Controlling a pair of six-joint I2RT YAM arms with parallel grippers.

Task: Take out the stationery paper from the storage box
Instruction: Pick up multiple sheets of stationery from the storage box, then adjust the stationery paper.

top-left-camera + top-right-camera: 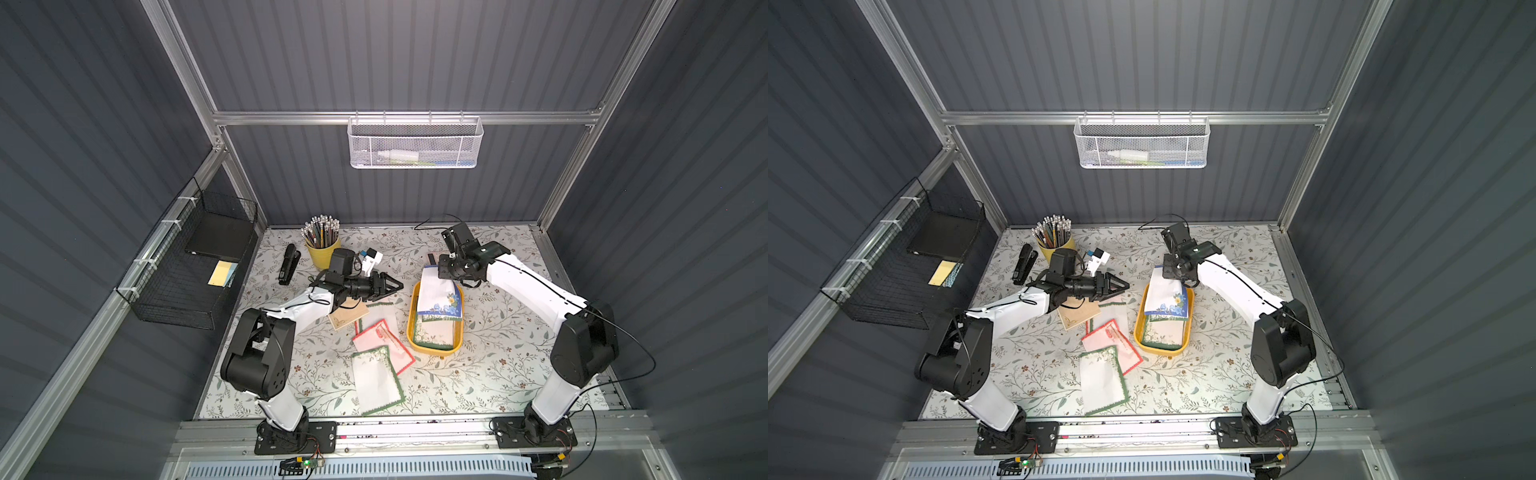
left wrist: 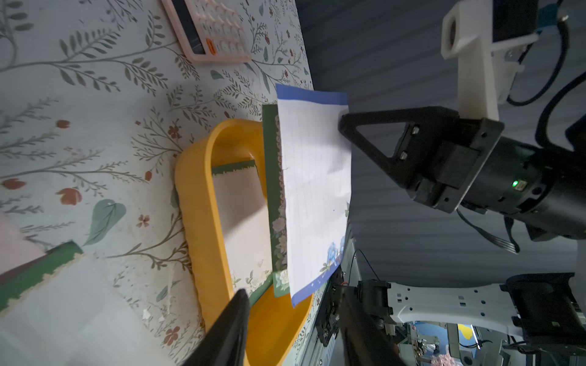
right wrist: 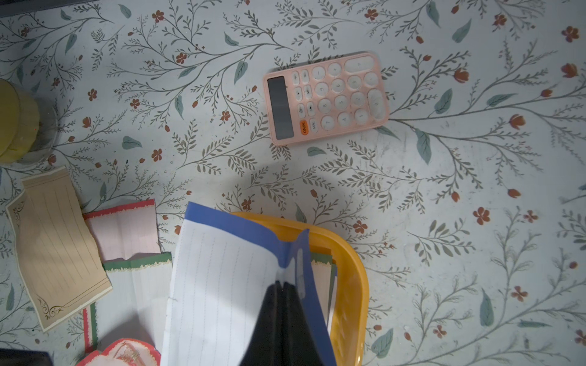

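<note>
From right wrist, spotting pink calculator [image 3: 326,98], half-hidden in both top views. Got right hand [image 3: 282,285] clamped on stationery paper [image 3: 215,285] over storage box [image 3: 352,269], left hand [image 1: 392,286] apart nearby.

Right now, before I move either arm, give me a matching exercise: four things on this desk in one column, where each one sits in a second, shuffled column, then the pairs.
Things
1. blue-bordered sheet
2. pencil cup
3. tan sheet
4. pink calculator

Places
A. standing beside the black stapler
B. flat on the table, beside a red-bordered sheet
C. pinched in the shut right gripper, raised over the storage box
D. alone on the table, past the storage box's far end

Pairs: 1-C, 2-A, 3-B, 4-D
</note>
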